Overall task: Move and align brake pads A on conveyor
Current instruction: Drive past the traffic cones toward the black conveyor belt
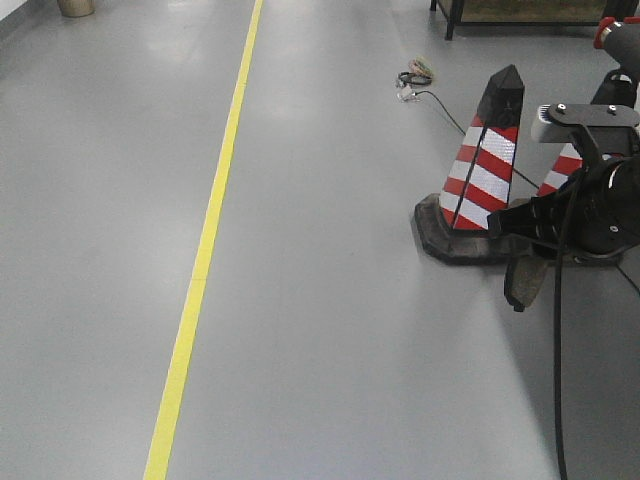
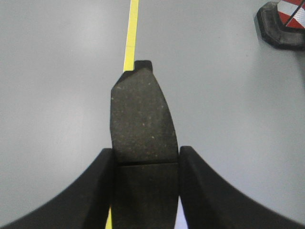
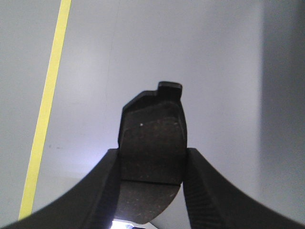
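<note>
Grey floor (image 2: 57, 71) lies under both pads, no belt in view. Left gripper (image 2: 145, 160) is clamped on one brake pad (image 2: 140, 114), right gripper (image 3: 151, 160) on a second pad (image 3: 152, 126); carry both level, grip firm, to the belt.

Bright, even light leaves pale glare on the floor (image 1: 330, 330); the right wrist view's brake pad (image 3: 152, 152) looks dim and soft-focused.
</note>
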